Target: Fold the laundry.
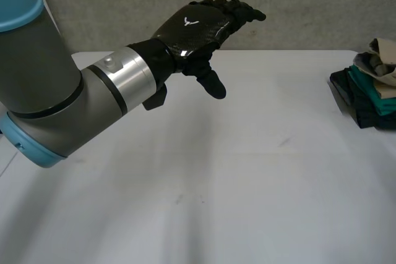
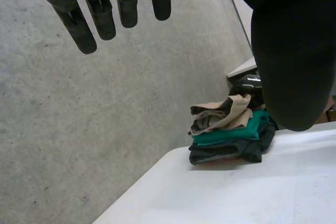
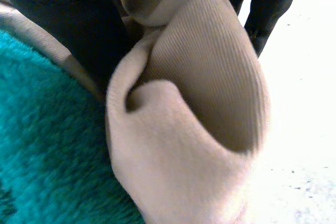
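Beige cloth held in the right hand on the laundry stack.
Thumb and fingers pinch a fold of the beige cloth, with the teal cloth beneath; the laundry stack sits at the counter's right edge. The left hand hovers above the counter, fingers straight, empty.
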Tool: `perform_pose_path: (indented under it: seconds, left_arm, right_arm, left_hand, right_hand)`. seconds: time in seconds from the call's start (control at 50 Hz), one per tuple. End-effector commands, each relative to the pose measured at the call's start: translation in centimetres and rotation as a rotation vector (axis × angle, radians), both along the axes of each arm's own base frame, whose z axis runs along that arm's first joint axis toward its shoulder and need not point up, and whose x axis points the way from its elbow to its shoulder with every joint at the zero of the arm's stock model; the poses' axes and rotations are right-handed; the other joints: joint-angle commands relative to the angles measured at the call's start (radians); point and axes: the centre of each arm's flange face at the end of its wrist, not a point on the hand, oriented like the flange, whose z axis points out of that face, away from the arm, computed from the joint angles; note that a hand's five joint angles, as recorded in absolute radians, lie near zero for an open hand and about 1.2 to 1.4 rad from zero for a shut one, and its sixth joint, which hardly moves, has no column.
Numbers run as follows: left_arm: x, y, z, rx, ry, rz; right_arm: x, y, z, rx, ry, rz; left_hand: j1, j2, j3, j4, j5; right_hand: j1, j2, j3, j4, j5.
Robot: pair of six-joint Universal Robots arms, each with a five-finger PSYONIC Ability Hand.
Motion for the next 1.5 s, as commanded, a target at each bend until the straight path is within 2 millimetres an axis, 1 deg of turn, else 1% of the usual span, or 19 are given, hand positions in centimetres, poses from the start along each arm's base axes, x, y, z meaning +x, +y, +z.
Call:
perform_pose_path:
  seconds: [0.02, 0.04, 0.26, 0.34, 0.44, 0.48, 0.5, 0.56, 0.58, 0.62, 0.66, 0.72, 0.8, 0.82, 0.88, 1.04, 1.12, 1.42, 1.5]
  left_arm:
    - [-0.2, 0.4, 0.1, -0.002, 0.001, -0.008]
    - [-0.2, 0.5, 0.1, -0.003, 0.002, -0.011]
    - [-0.3, 1.5, 1.0, -0.021, 0.015, -0.027]
    - [-0.2, 2.0, 1.7, -0.033, 0.026, -0.033]
    - [0.1, 2.6, 3.1, -0.062, 0.05, -0.035]
    - [0.3, 2.7, 3.8, -0.078, 0.063, -0.031]
    - [0.6, 2.8, 4.5, -0.099, 0.078, -0.027]
    - [1.1, 2.9, 5.8, -0.126, 0.104, -0.01]
    - [1.6, 3.0, 6.6, -0.135, 0.122, 0.011]
    - [2.2, 2.8, 7.4, -0.147, 0.141, 0.049]
    - [3.5, 2.0, 8.3, -0.164, 0.162, 0.129]
    - [5.0, 0.4, 8.6, -0.178, 0.163, 0.228]
    - [9.6, -5.0, 7.2, -0.178, 0.104, 0.466]
    - [11.9, -7.2, 6.0, -0.179, 0.044, 0.566]
    - [14.7, -9.8, 3.6, -0.201, -0.085, 0.686]
    - [21.2, -18.9, -9.3, -0.216, -0.631, 0.847]
    - [22.6, -21.4, -14.0, -0.192, -0.692, 0.825]
    - [24.0, -27.9, -22.1, -0.295, -0.633, 0.811]
    - [23.3, -28.1, -21.9, -0.322, -0.628, 0.806]
  right_arm:
    - [-0.2, 0.7, 3.4, -0.037, 0.006, -0.031]
    - [-0.2, 1.0, 3.9, -0.025, -0.007, -0.046]
    - [-1.9, 5.1, 9.0, 0.194, -0.022, -0.207]
    - [-3.7, 7.6, 13.7, 0.2, 0.166, -0.426]
    - [-3.6, 9.0, 19.4, 0.089, 0.361, -0.662]
    - [-1.3, 8.9, 21.1, 0.022, 0.384, -0.665]
    - [2.7, 8.6, 22.4, -0.06, 0.378, -0.596]
    - [9.0, 9.0, 24.3, -0.206, 0.356, -0.462]
    - [12.6, 10.3, 25.3, -0.291, 0.335, -0.376]
    - [15.9, 11.9, 25.7, -0.358, 0.313, -0.284]
    - [20.1, 14.6, 25.2, -0.429, 0.301, -0.131]
    - [23.9, 17.1, 23.3, -0.448, 0.3, 0.039]
    - [30.1, 22.8, 17.2, -0.335, 0.308, 0.327]
    - [30.8, 23.7, 16.1, -0.302, 0.306, 0.361]
    - [32.3, 26.6, 12.6, -0.165, 0.325, 0.44]
    - [32.3, 29.0, 4.9, 0.164, 0.494, 0.435]
    - [31.8, 29.1, 2.9, 0.226, 0.558, 0.412]
    - [31.3, 29.8, 1.9, 0.268, 0.568, 0.417]
    - [31.2, 29.8, 1.8, 0.27, 0.566, 0.414]
  left_hand:
    - [0.049, 0.024, 0.018, 0.025, 0.006]
    - [0.049, 0.024, 0.018, 0.025, 0.006]
    - [0.049, 0.024, 0.018, 0.025, 0.006]
    - [0.049, 0.024, 0.018, 0.025, 0.006]
    - [0.046, 0.021, 0.015, 0.022, 0.003]
    - [0.046, 0.021, 0.015, 0.022, 0.003]
    - [0.043, 0.018, 0.012, 0.019, 0.0]
    - [0.046, 0.021, 0.015, 0.022, 0.003]
    - [0.049, 0.024, 0.018, 0.025, 0.006]
    - [0.052, 0.027, 0.021, 0.028, 0.009]
    - [0.052, 0.027, 0.021, 0.028, 0.009]
    - [0.052, 0.027, 0.021, 0.028, 0.009]
    - [0.049, 0.024, 0.018, 0.025, 0.006]
    - [0.049, 0.024, 0.018, 0.025, 0.006]
    - [0.049, 0.024, 0.018, 0.025, 0.006]
    - [0.037, 0.013, 0.006, 0.013, -0.006]
    - [0.02, -0.005, -0.011, -0.004, -0.023]
    - [0.181, 0.156, 0.15, 0.157, 0.138]
    - [1.112, 1.087, 1.081, 1.088, 1.069]
  right_hand:
    - [-0.696, -0.812, -0.843, -0.856, -0.802]
    - [-0.869, -0.985, -1.015, -1.029, -0.975]
    - [-0.869, -0.985, -1.015, -1.029, -0.975]
    - [-0.869, -0.985, -1.015, -1.029, -0.975]
    - [-0.869, -0.985, -1.015, -1.029, -0.975]
    - [-0.869, -0.985, -1.015, -1.029, -0.975]
    - [-0.869, -0.985, -1.015, -1.029, -0.975]
    - [-0.869, -0.985, -1.015, -1.029, -0.975]
    - [-0.869, -0.985, -1.015, -1.029, -0.975]
    - [-0.869, -0.985, -1.015, -1.029, -0.975]
    - [-0.869, -0.985, -1.015, -1.029, -0.975]
    - [-0.869, -0.985, -1.015, -1.029, -0.975]
    - [-0.869, -0.985, -1.015, -1.029, -0.975]
    - [-0.869, -0.985, -1.015, -1.029, -0.975]
    - [-0.869, -0.985, -1.015, -1.029, -0.975]
    - [-0.869, -0.985, -1.015, -1.029, -0.975]
    - [-0.869, -0.985, -1.015, -1.029, -0.975]
    - [-0.869, -0.985, -1.015, -1.029, -0.975]
    - [-0.869, -0.985, -1.015, -1.029, -0.975]
